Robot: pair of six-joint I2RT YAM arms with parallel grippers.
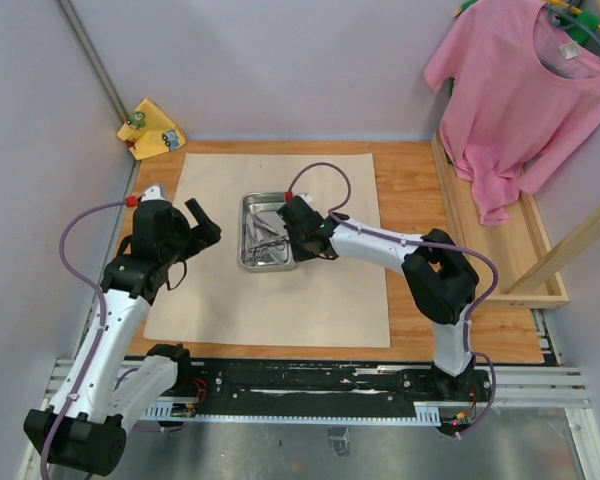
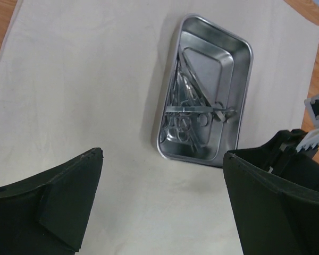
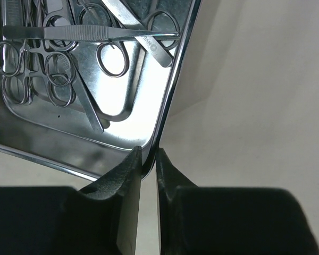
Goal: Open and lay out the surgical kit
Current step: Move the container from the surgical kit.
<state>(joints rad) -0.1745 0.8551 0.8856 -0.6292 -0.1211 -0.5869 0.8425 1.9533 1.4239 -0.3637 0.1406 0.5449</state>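
right jaws clenched on steel tray (image 3: 144, 98) rim; left jaws released above beige cloth wrap (image 2: 90, 79)

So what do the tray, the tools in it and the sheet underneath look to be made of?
The tray looks like polished metal, likely stainless steel: mirror glare, and the tools reflect in its floor. The tools have the same bright steel look, thin and hard-edged, with glinting rings. The sheet is matte beige with faint wrinkles, probably cloth, possibly paper; its texture is too fine to tell.
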